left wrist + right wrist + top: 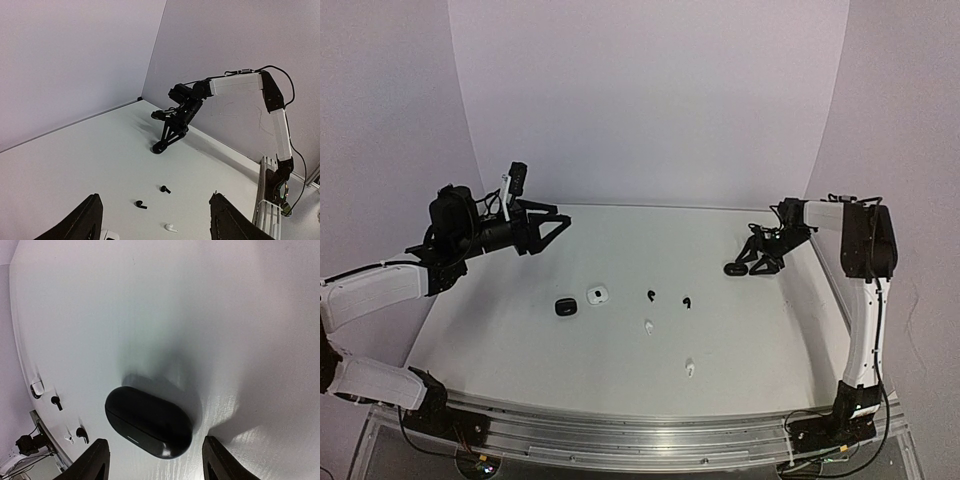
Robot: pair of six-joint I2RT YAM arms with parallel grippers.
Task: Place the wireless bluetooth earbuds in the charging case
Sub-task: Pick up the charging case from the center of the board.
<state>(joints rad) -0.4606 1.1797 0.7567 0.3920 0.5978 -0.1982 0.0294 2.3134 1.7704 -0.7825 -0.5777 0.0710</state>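
Note:
A closed black charging case point(733, 269) lies at the far right of the table. My right gripper point(750, 264) is open just over it. In the right wrist view the case point(148, 421) sits just ahead of the gap between the spread fingers point(92, 462), untouched. Two black earbuds point(651, 294) point(687, 301) and two white earbuds point(648, 326) point(690, 367) lie loose mid-table; no other earbuds show. My left gripper point(548, 228) is open and empty, raised above the far left. Its view shows the black earbuds point(165, 189) point(141, 204) and one white earbud point(171, 228).
An open black case point(565, 307) and a white case point(597, 294) sit side by side left of centre. The white case's corner point(107, 235) shows by my left finger. A raised rim point(825, 290) runs along the table's right edge.

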